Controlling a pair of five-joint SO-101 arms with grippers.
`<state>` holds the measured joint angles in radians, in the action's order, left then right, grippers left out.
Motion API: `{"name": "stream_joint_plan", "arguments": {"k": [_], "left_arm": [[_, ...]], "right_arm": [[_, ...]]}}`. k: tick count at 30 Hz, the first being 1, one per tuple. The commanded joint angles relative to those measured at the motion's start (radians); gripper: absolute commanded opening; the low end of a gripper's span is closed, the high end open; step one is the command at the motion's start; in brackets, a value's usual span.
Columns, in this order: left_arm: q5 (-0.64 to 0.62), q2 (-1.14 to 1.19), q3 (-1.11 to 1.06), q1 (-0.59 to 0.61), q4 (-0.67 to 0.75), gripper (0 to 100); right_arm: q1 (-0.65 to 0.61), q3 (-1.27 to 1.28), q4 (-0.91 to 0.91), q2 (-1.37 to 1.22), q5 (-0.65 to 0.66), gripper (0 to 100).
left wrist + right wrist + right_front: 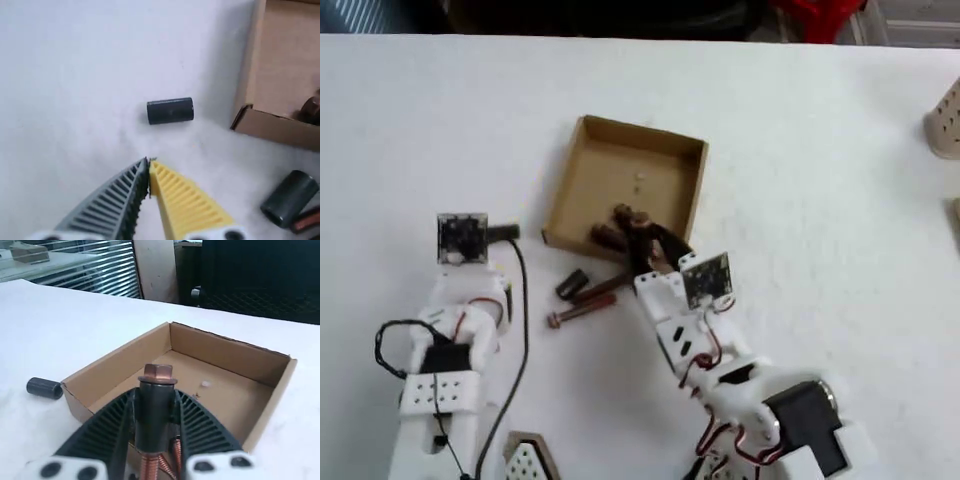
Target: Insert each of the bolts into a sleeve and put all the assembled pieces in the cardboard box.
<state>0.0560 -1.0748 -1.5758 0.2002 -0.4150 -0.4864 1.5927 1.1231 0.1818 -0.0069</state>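
Note:
My right gripper [155, 396] is shut on a dark sleeve [154, 412] with a copper bolt through it, its hex head [158, 373] sticking out. In the high view this gripper [638, 228] holds the piece over the near wall of the cardboard box [582, 165]. Another assembled piece [608, 237] lies inside the box. My left gripper [148, 163] is shut with nothing in it, just short of a loose dark sleeve [170, 110] lying left of the box [250, 65]. A second sleeve [572, 283] and two bolts [582, 305] lie on the table in front of the box.
The white table [800, 150] is open to the right of the box and behind it. A perforated block [945, 120] stands at the far right edge. A similar one [525, 460] sits between the arm bases. A black cable [520, 300] runs beside the left arm.

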Motion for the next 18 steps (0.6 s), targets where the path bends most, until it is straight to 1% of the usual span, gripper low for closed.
{"name": "stream_joint_plan", "arguments": {"k": [1, 9, 11, 15, 18], "left_arm": [[0.023, 0.004, 0.003, 0.019, 0.04, 3], [0.023, 0.004, 0.003, 0.022, 0.038, 3], [0.023, 0.004, 0.003, 0.022, 0.037, 3], [0.025, 0.004, 0.005, 0.022, 0.035, 3], [0.025, 0.004, 0.005, 0.022, 0.035, 3]], "right_arm": [[0.05, -0.098, -0.108, 0.016, 0.012, 1.5], [0.093, -0.166, -0.268, 0.016, 0.015, 1.5], [0.11, -0.198, -0.329, 0.018, 0.071, 1.5], [0.139, -0.284, -0.506, 0.025, 0.226, 1.5], [0.173, -0.353, -0.685, 0.09, 0.256, 1.5]]}}
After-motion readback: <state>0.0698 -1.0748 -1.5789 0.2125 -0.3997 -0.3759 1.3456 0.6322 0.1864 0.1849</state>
